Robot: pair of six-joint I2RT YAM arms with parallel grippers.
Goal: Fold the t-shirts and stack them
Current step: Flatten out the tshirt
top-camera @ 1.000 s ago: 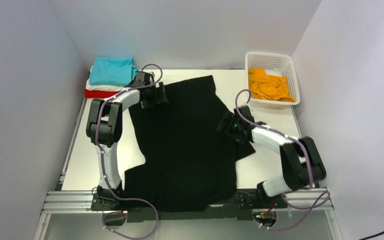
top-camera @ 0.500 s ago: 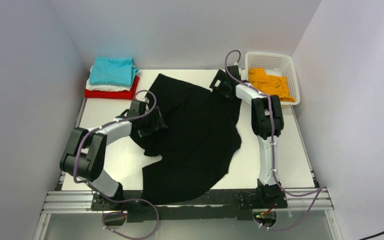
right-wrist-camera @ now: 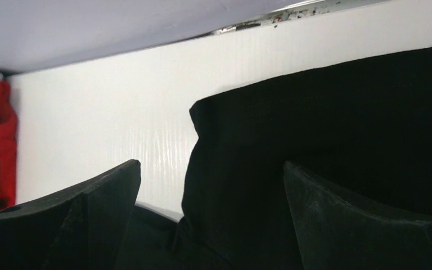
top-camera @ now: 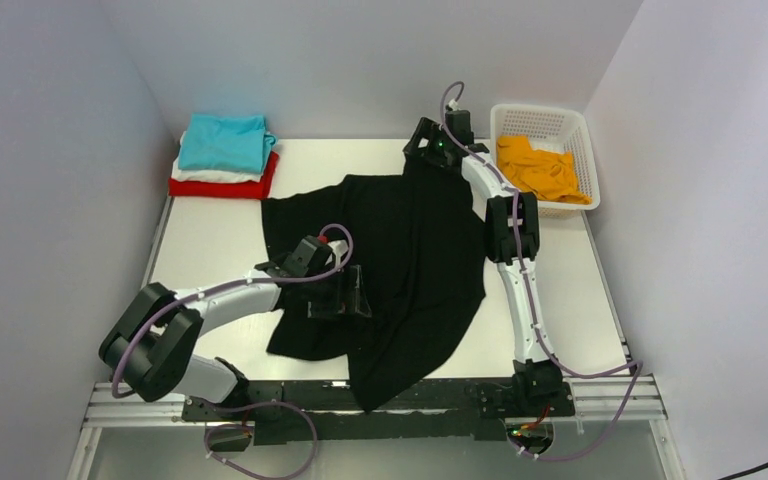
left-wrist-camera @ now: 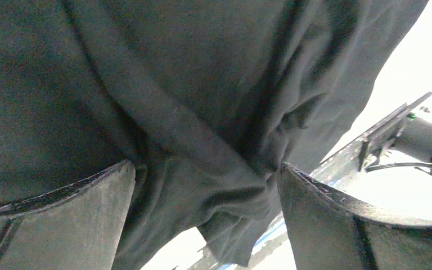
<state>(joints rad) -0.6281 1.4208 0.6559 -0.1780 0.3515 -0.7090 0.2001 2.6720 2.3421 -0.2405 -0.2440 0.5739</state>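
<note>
Two arms work on one black shirt (top-camera: 415, 250). Far to the left of both tools, a stack (top-camera: 222, 160) of folded shirts sits at the back corner of the table (top-camera: 210, 245). Teal is on top and red at the bottom, and the stack is well apart from either gripper.

Left gripper (top-camera: 345, 292): the fingers stand apart with nothing clamped. A bunched ridge of black cloth lies between and beneath them. One second ago this tool stood at the shirt's far left corner. It now hangs over the shirt's near left part, closer to its own base.

Black shirt: a second ago it lay spread nearly flat. It now lies skewed and gathered. Its left side is drawn in under the left gripper and its near hem hangs over the table edge.

Right gripper (top-camera: 418, 150): the fingers stand apart with nothing clamped. It has travelled from the right sleeve to the far edge. A far corner of the shirt lies between and just ahead of its fingers, with bare table beyond.

Right of that tool, a basket (top-camera: 545, 112) holds an orange shirt (top-camera: 535, 170).

Assessment: the black shirt is less flat than before, so no fold is set. It probably needs re-spreading before folding. The orange shirt remains to be done.
</note>
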